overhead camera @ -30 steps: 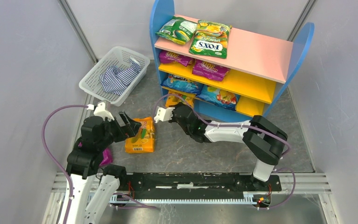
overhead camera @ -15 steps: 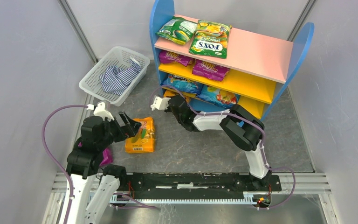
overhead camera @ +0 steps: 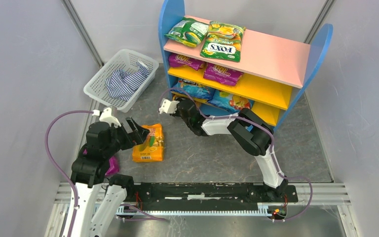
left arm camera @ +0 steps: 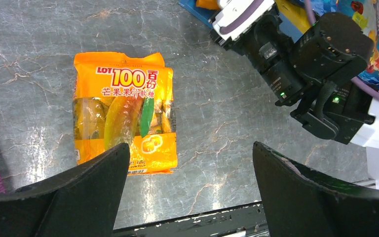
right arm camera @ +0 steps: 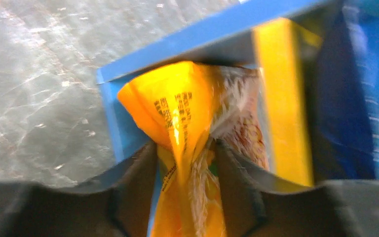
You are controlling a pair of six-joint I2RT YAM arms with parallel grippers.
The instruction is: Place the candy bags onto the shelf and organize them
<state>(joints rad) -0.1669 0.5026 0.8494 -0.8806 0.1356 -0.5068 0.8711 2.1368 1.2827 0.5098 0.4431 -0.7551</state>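
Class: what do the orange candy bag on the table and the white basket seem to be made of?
Orange candy bag: thin glossy plastic film, judging by its sheen and wrinkles. White basket: probably rigid moulded plastic, matt, with open mesh walls.

The right arm (overhead camera: 217, 126) reaches farther toward the shelf (overhead camera: 276, 57) than a second ago — its elbow has swung left and away from the near edge. The right gripper (overhead camera: 178, 106) now sits at the left end of the bottom tier, and the orange candy bag (right arm camera: 177, 98) between its fingers has slid in — mostly hidden from above.
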